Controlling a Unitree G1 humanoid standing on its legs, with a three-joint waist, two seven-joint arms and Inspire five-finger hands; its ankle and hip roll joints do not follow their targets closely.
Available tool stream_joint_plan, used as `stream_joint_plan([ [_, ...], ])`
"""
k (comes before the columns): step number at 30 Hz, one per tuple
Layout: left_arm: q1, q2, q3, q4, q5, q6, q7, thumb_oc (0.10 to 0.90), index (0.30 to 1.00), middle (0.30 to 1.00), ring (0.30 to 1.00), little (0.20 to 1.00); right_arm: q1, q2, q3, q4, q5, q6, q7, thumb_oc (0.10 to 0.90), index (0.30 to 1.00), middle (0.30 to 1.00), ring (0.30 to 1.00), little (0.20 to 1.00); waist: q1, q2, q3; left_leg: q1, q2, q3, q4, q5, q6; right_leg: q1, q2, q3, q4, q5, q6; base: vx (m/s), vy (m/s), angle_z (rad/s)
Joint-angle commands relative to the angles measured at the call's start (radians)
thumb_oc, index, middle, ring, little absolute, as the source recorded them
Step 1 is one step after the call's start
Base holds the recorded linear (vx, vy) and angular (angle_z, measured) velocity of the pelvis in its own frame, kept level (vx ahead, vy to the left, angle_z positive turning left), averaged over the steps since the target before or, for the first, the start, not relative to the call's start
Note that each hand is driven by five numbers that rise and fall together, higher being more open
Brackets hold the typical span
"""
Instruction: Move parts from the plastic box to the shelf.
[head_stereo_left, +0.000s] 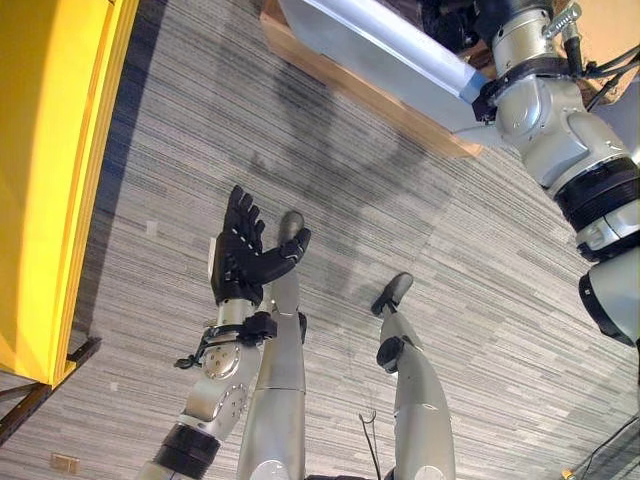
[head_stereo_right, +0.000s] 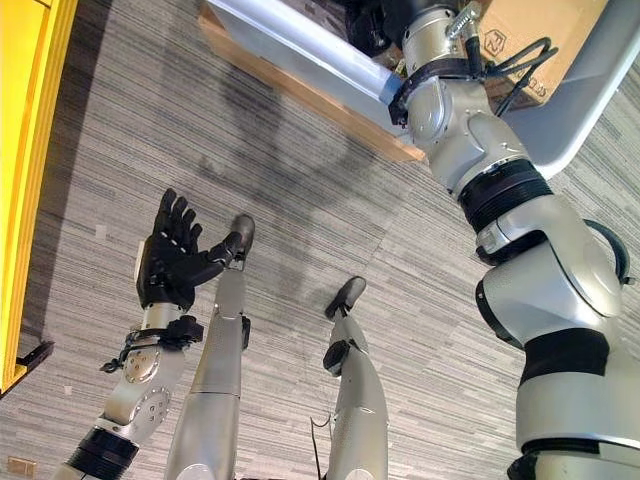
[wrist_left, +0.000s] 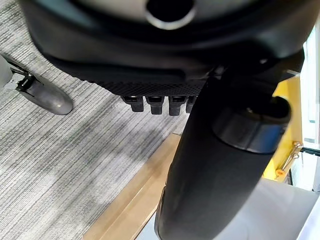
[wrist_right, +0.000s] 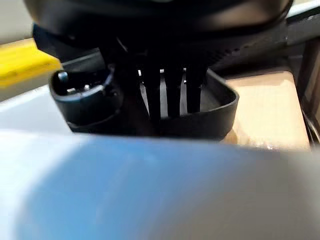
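A pale grey plastic box (head_stereo_left: 380, 45) rests on a wooden base (head_stereo_left: 350, 88) at the top of the eye views. My right arm reaches up over its wall, and my right hand (head_stereo_right: 370, 20) is inside it. In the right wrist view that hand (wrist_right: 165, 30) sits right against a black plastic part (wrist_right: 220, 112) with a curved rim; the box wall hides what is below. My left hand (head_stereo_left: 240, 260) hangs over the carpet at the lower left, away from the box, fingers spread and holding nothing.
A tall yellow rack (head_stereo_left: 50, 180) stands along the left edge. A brown cardboard box (head_stereo_right: 530, 40) sits inside the plastic box. Grey striped carpet (head_stereo_left: 400, 220) lies between the rack and the wooden base.
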Motion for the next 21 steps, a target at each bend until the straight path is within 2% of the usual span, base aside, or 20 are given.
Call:
stream_joint_plan([
  [1,0.0,0.0,0.01,-0.13,0.053,-0.072,0.002,0.9,1.0,1.0,1.0,1.0,-0.028,-0.044,0.039,0.014,-0.01,0.005,0.01,0.4,0.3,0.3,0.3,0.3,-0.01,0.028,-0.001,-0.002,0.02,0.068,0.115,-0.143,0.016,0.136,0.042,0.073,-0.129,0.027,0.016,0.0,0.0,0.0],
  [8,-0.004,-0.003,0.012,-0.112,0.043,-0.062,-0.009,0.9,1.0,1.0,1.0,1.0,0.039,-0.066,-0.027,-0.138,-0.049,0.01,0.015,0.4,0.3,0.3,0.3,0.3,-0.016,0.016,-0.001,0.085,0.022,0.079,0.119,-0.156,0.015,0.215,0.044,0.078,-0.124,0.016,0.015,0.0,-0.002,0.0],
  [11,-0.007,0.0,0.012,-0.114,0.043,-0.055,-0.019,0.9,1.0,1.0,1.0,1.0,0.083,-0.08,-0.1,-0.212,-0.068,0.013,-0.008,0.4,0.3,0.3,0.3,0.3,-0.016,0.018,-0.001,0.15,0.021,0.081,0.112,-0.156,0.015,0.271,0.041,0.082,-0.119,0.011,0.014,0.0,-0.003,-0.02],
  [14,-0.009,0.003,0.015,-0.115,0.046,-0.054,-0.017,0.9,1.0,1.0,1.0,1.0,0.098,-0.078,-0.119,-0.236,-0.075,0.013,-0.011,0.4,0.3,0.3,0.3,0.3,-0.015,0.016,-0.001,0.173,0.022,0.084,0.108,-0.157,0.015,0.29,0.041,0.084,-0.12,0.01,0.013,-0.01,-0.004,-0.05],
  [16,-0.007,0.01,0.037,-0.112,0.052,-0.05,-0.021,0.9,1.0,1.0,1.0,1.0,0.151,-0.095,-0.175,-0.318,-0.092,0.01,-0.001,0.4,0.3,0.3,0.3,0.3,-0.012,0.016,-0.001,0.256,0.029,0.093,0.097,-0.157,0.016,0.36,0.035,0.09,-0.127,0.009,0.014,0.0,-0.012,-0.07],
  [17,-0.008,0.011,0.037,-0.113,0.052,-0.05,-0.021,0.9,1.0,1.0,1.0,1.0,0.153,-0.096,-0.177,-0.321,-0.092,0.011,0.0,0.4,0.3,0.3,0.3,0.3,-0.012,0.015,-0.001,0.254,0.028,0.092,0.094,-0.151,0.017,0.358,0.035,0.089,-0.129,0.013,0.014,0.02,-0.026,-0.05],
  [21,0.006,0.018,0.048,-0.108,0.049,-0.036,-0.046,0.9,1.0,1.0,1.0,1.0,0.224,-0.129,-0.222,-0.415,-0.109,-0.005,0.029,0.4,0.3,0.3,0.3,0.3,-0.009,0.019,-0.002,0.374,0.035,0.103,0.068,-0.148,0.016,0.456,0.031,0.095,-0.142,0.007,0.013,0.02,-0.008,-0.02],
])
